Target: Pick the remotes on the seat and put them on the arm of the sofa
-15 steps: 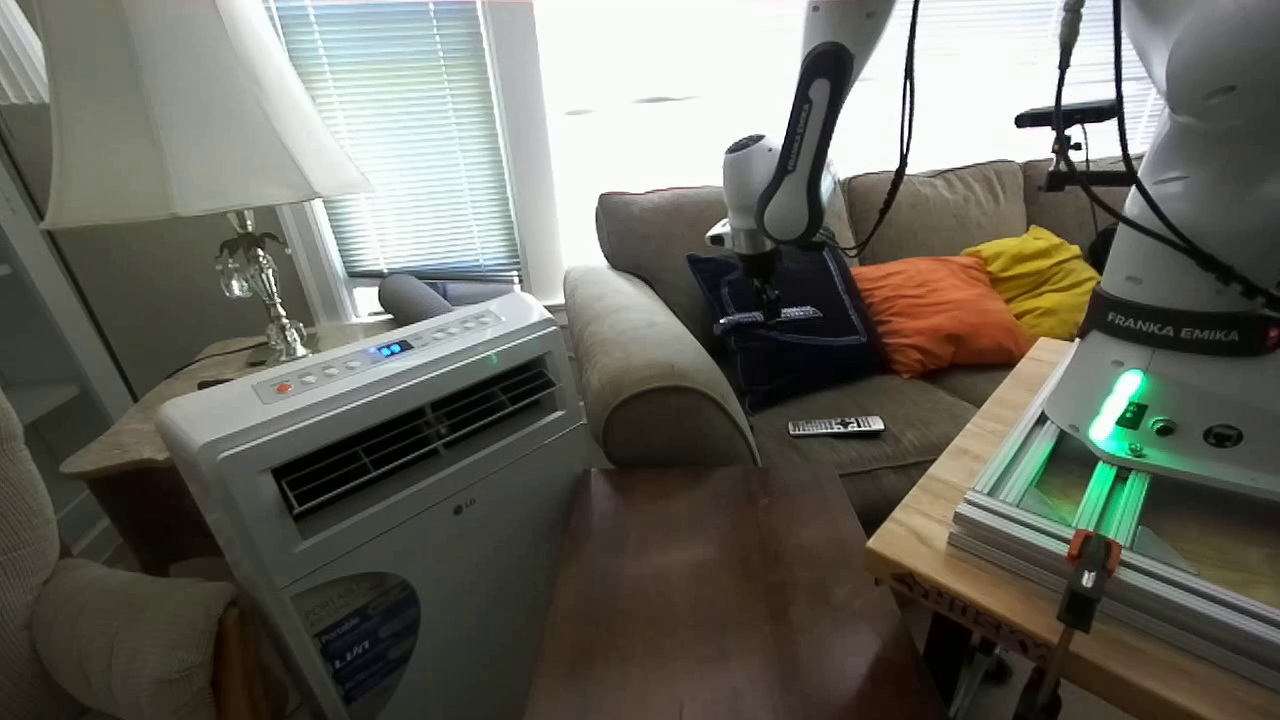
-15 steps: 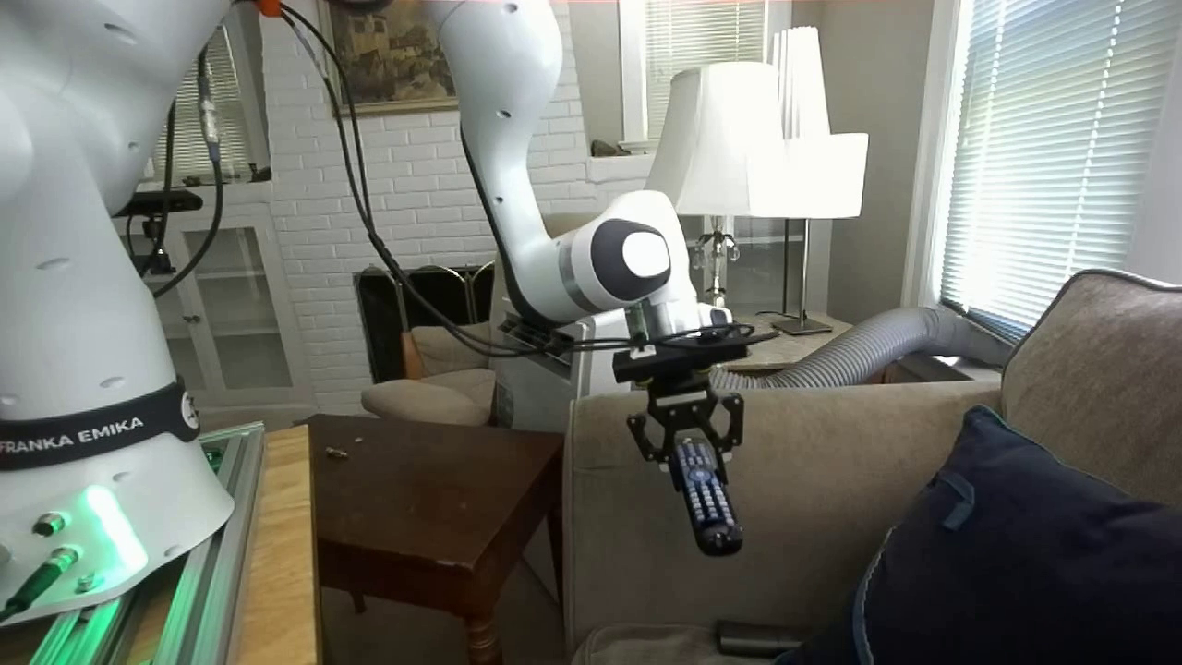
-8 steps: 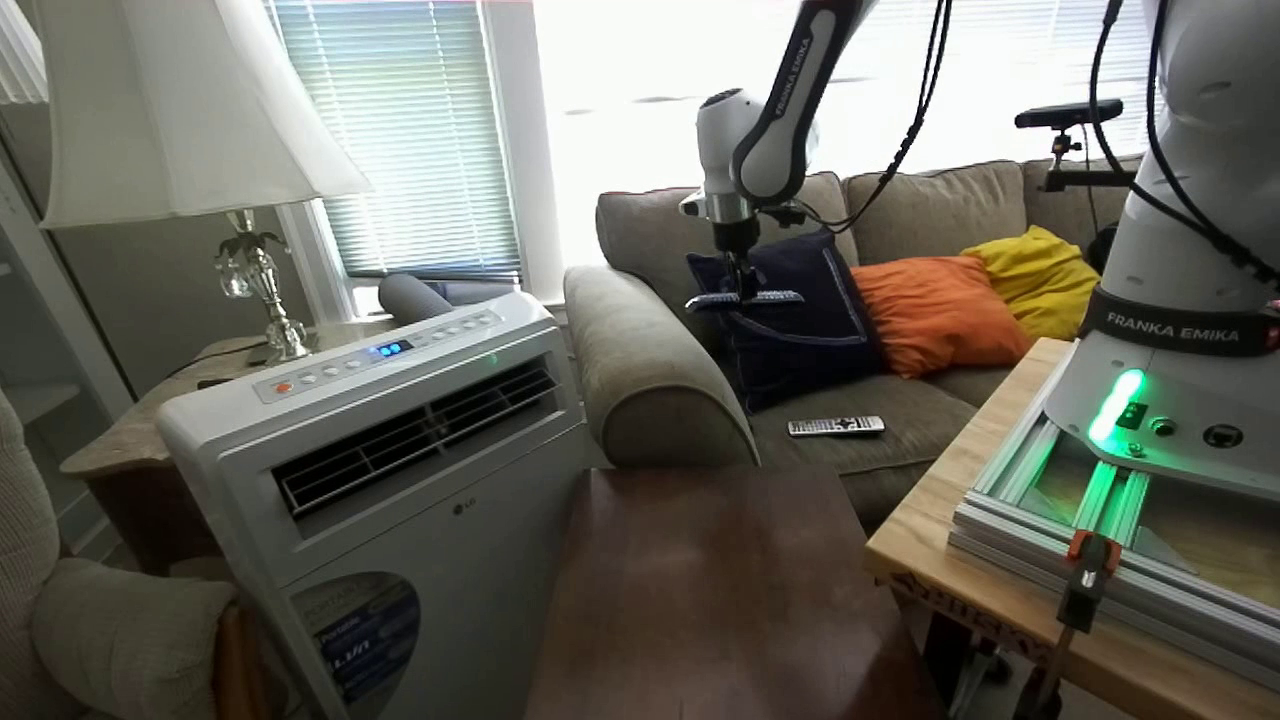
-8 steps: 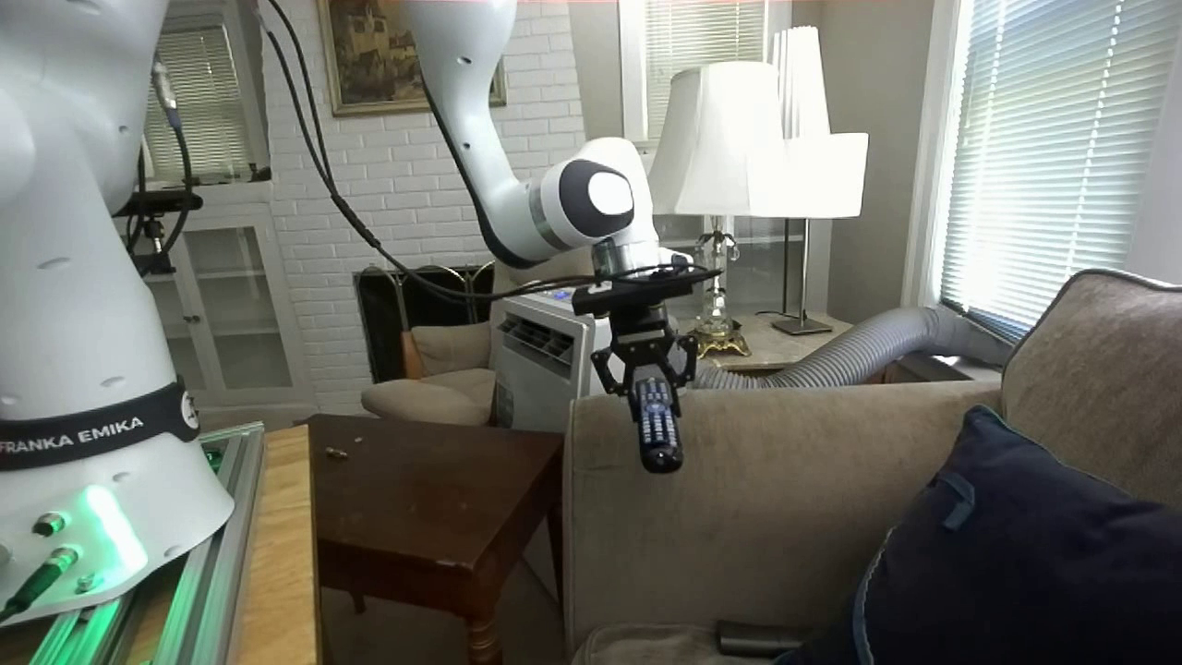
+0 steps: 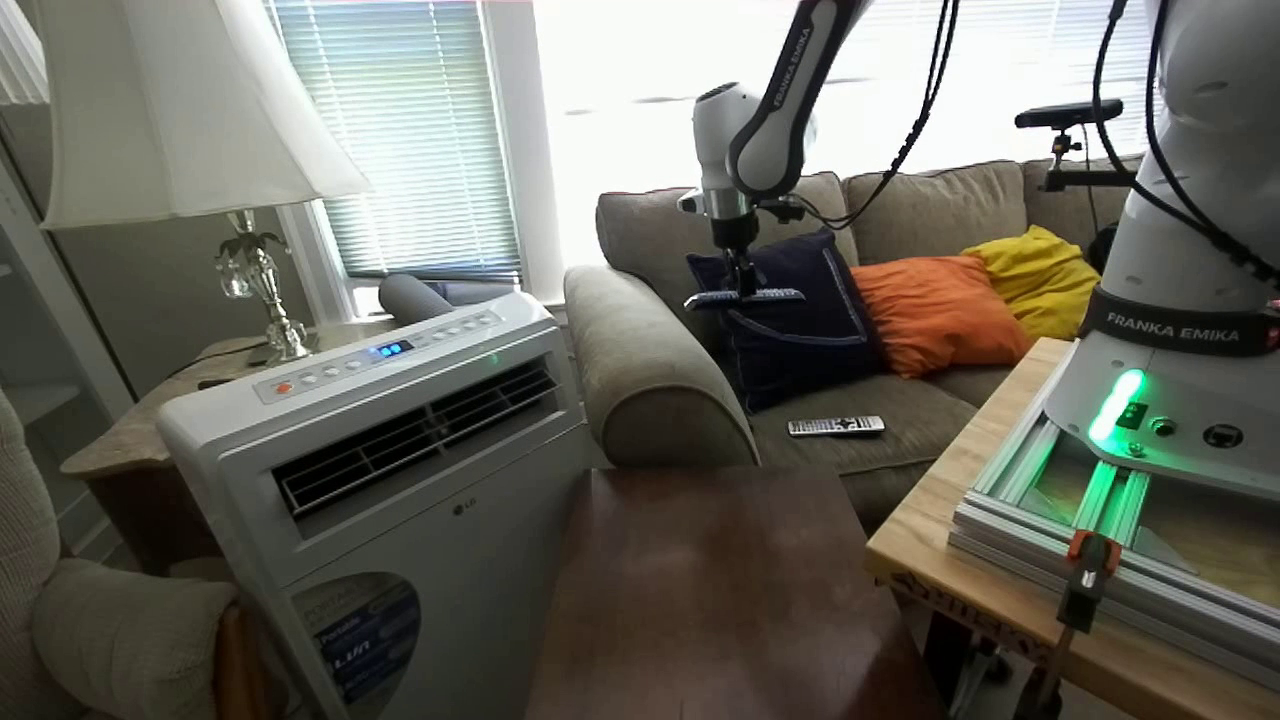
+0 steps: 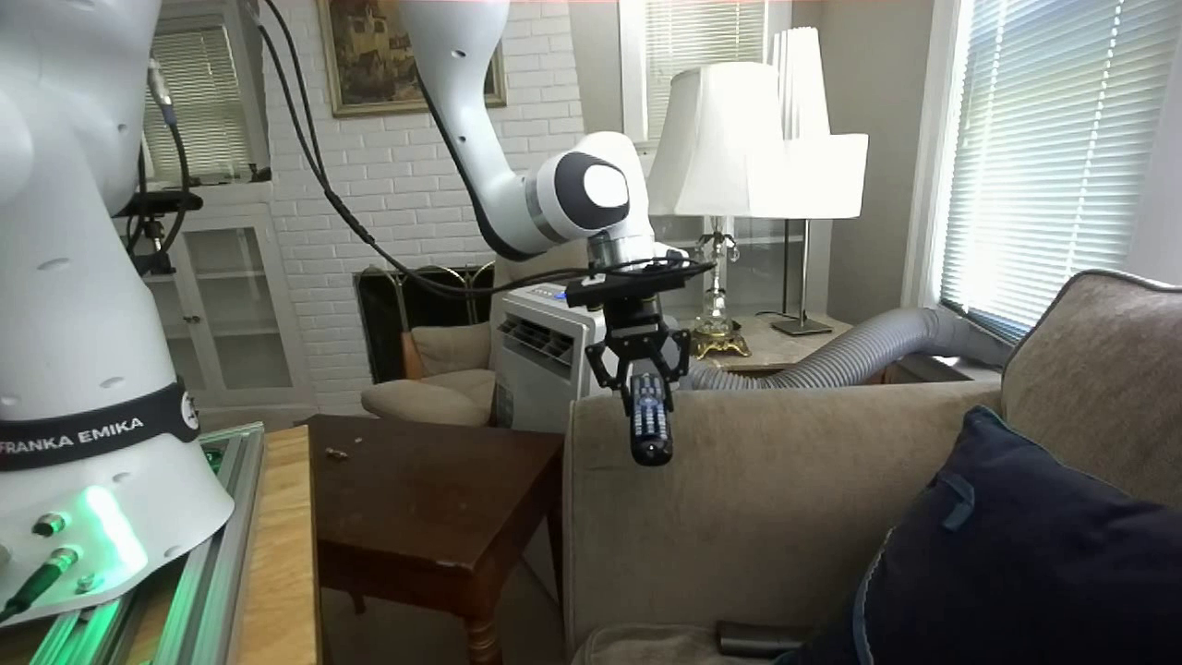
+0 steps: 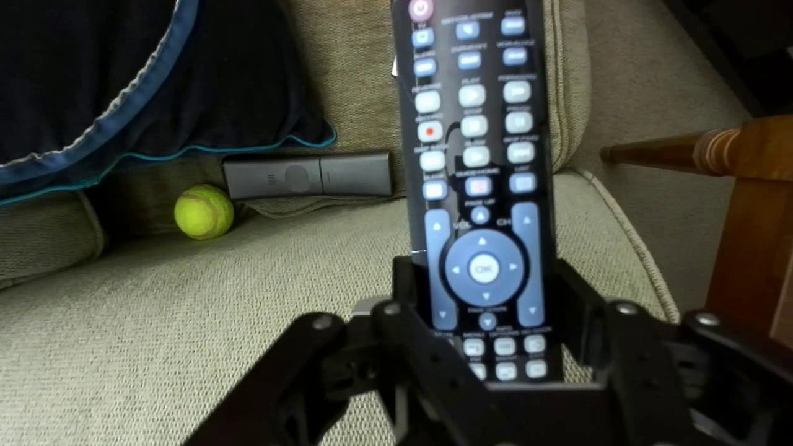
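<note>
1. The claw [image 6: 648, 392] is grasping the black remote [image 7: 477, 155] by its long sides, with the buttons facing up.
2. The black remote hangs in the air, apart from the fabric seat [image 7: 155, 322] below it and near the inner side of the arm of the sofa [image 5: 645, 350]. Whether its underside is higher than the rounded top of the arm, I cannot tell from these angles.
3. The silver remote [image 5: 836, 426] lies flat on the seat, buttons up, with nothing gripping it.
4. A dark grey bar [image 7: 306, 176], which I take to be another remote turned face down, lies on the seat along the foot of the arm, just beside the navy pillow [image 6: 1007, 563]. A tennis ball [image 7: 204, 212] sits by one end of it; whether the two touch is unclear.
5. Done, as I judge it: one remote is off the seat and secured. So far as the views show, none of the three pieces rests on the arm, so the task looks to be in its early part, midway through a first transfer.
6. Left: bring the black remote over the arm, lower it onto the padding and let go; then fetch the silver remote and, if it counts as a remote, the dark grey bar, and place them likewise.
</note>
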